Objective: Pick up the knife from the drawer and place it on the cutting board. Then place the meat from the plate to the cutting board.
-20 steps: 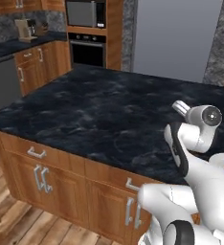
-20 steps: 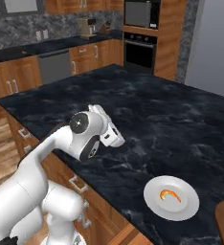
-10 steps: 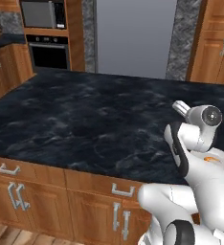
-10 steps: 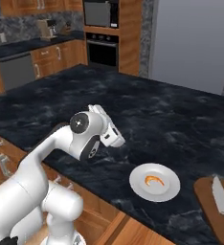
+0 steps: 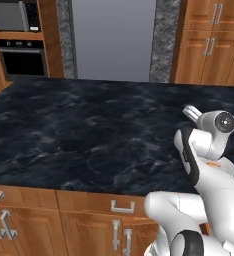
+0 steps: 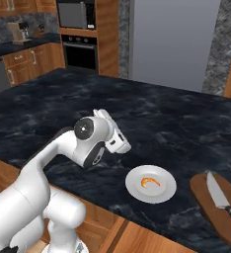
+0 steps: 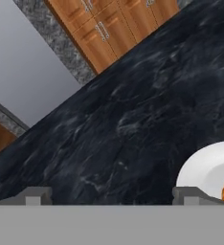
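My tool (image 7: 112, 195) is spread wide, empty. The meat (image 6: 150, 182) lies on the plate (image 6: 162, 192), beside the cutting board (image 6: 212, 211): small, light, probably soft and slippery, so I'd pinch across its curled middle.

No text, label, brand, number or sign can be read anywhere in these pictures.
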